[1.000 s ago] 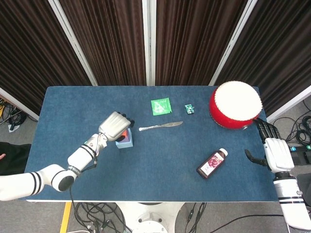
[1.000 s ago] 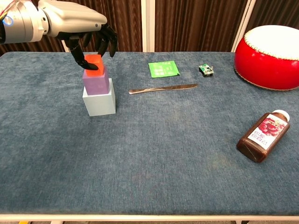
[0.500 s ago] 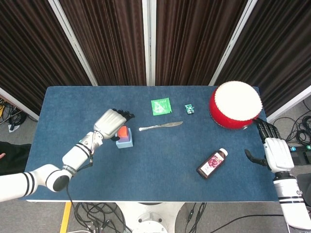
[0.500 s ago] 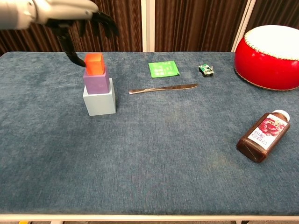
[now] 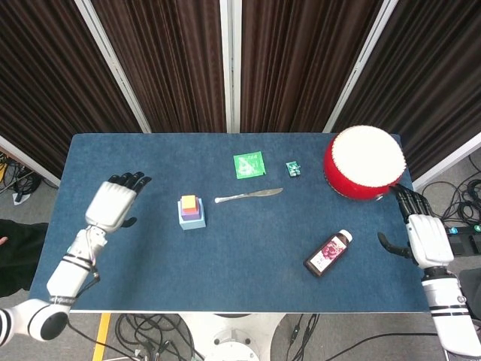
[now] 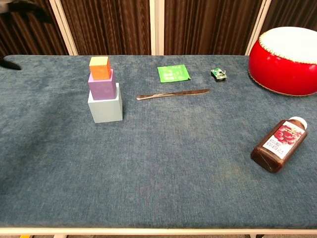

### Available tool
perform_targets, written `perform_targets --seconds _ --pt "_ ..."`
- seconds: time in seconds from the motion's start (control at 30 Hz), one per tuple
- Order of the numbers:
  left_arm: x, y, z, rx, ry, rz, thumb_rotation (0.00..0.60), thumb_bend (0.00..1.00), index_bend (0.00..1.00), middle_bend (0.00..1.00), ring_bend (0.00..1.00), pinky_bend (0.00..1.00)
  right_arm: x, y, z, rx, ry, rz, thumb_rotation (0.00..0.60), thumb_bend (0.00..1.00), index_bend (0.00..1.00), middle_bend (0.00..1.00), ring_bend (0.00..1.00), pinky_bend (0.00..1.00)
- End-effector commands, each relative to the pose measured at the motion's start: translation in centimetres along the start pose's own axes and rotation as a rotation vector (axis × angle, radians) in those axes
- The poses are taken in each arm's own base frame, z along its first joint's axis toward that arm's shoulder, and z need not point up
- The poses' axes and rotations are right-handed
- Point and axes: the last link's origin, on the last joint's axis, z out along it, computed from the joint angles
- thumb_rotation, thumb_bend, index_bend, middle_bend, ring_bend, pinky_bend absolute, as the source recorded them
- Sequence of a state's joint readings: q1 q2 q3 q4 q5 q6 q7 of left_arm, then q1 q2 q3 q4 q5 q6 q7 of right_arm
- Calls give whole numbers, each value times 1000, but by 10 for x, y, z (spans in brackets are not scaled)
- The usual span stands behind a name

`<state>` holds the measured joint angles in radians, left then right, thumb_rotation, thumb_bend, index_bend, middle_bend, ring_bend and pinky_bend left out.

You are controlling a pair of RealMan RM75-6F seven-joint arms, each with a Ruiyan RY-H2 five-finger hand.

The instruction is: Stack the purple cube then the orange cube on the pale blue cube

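**Three-cube tower is up, both hands off it**

So the stack looks done as far as I can tell. The pale blue cube (image 6: pixel 105 109) sits on the blue table (image 6: pixel 163 163) over on the left, the purple cube (image 6: pixel 101 84) is on top of it and the orange cube (image 6: pixel 99 68) is on top of that. Each one sits a little toward the near left corner of the cube below, so it's stepped, not perfectly centred, but upright.

The left hand (image 5: pixel 111 204) is well apart from the tower, off to its left, fingers spread and holding nothing. The right hand (image 5: pixel 425 235) is way over at the right edge near the red drum (image 5: pixel 364 162), also empty with fingers loosely apart.

Handling guess: these look like small rigid blocks, light, smooth-sided, so probably a bit slippery and easy to knock. If anything needed nudging I'd pinch the orange one by two opposite side faces from above and keep clear of the purple one underneath. A sideways bump could topple the lot.

The knife (image 6: pixel 173 93), green packet (image 6: pixel 173 73) and sauce bottle (image 6: pixel 278 145) are all away from the stack.
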<state>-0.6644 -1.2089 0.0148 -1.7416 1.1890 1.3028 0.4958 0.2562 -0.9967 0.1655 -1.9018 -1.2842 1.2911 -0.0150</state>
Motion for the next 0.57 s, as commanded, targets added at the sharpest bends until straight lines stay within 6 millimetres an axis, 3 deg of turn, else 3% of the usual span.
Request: perform_targets --seconds 0.03,0.57 --pt "-42 -7 -45 62 50 18 600 144 233 268 234 334 -2 -2 0 3 -5 -9 600 224 0 27 0 0" --pt "-58 -16 -96 212 48 -47 600 137 232 269 233 341 -3 -3 -1 6 -5 -11 600 223 0 27 0 0"
